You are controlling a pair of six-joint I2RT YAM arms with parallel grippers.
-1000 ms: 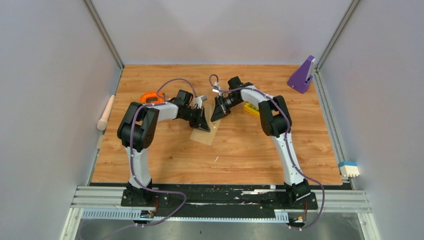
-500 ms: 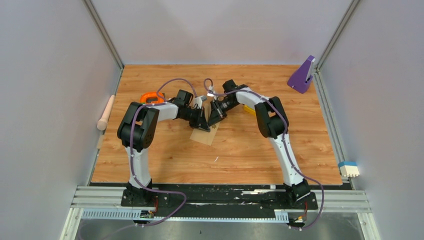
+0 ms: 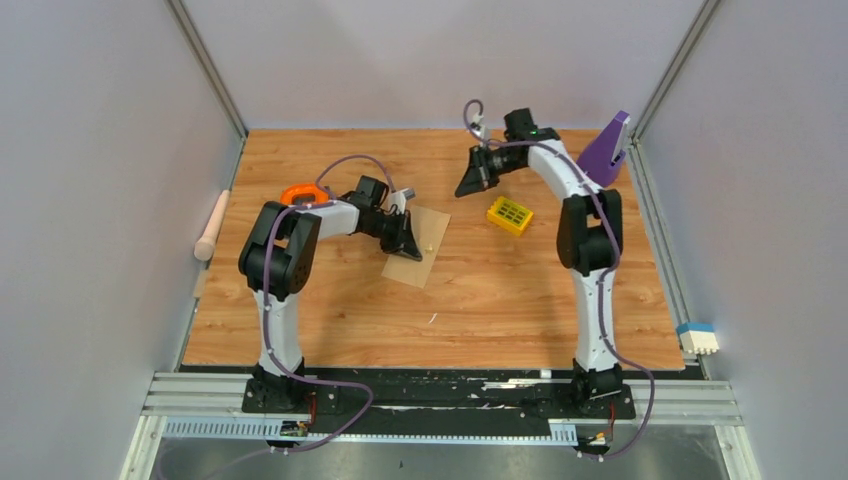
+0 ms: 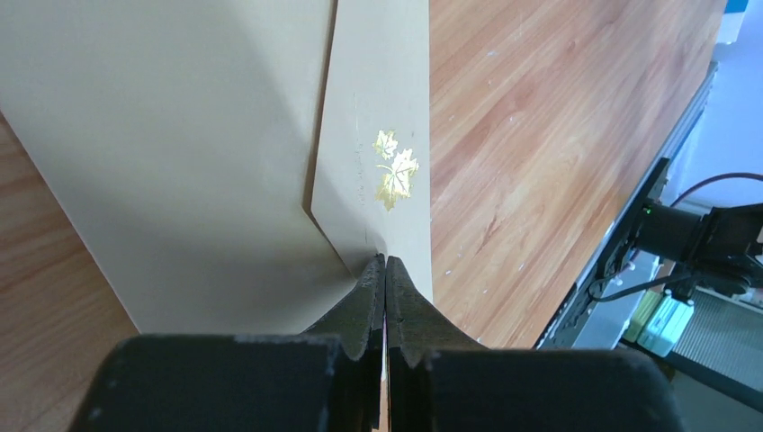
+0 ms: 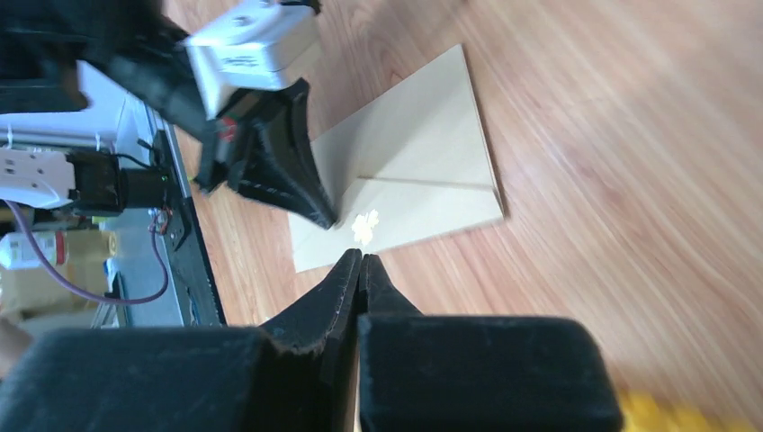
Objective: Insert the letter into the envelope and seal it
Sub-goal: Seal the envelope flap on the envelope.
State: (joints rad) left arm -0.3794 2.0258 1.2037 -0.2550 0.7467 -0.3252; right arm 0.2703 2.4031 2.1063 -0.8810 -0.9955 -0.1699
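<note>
The tan envelope lies flat on the wooden table with its pointed flap folded down and a gold maple-leaf sticker beside the flap tip. My left gripper is shut, and its tips press on the envelope at the flap point. My right gripper is shut and empty, raised well away at the back right. In the right wrist view it looks down on the envelope and the left gripper's fingers. The letter does not show in any view.
A yellow block lies right of the envelope. An orange ring sits behind the left arm. A purple stand is at the back right corner. A wooden roller lies off the left edge, and a white-and-blue block off the right.
My right gripper has left the envelope, where it met the left gripper, and swung up and back to the right, uncovering the yellow block. The left gripper stays on the envelope.
</note>
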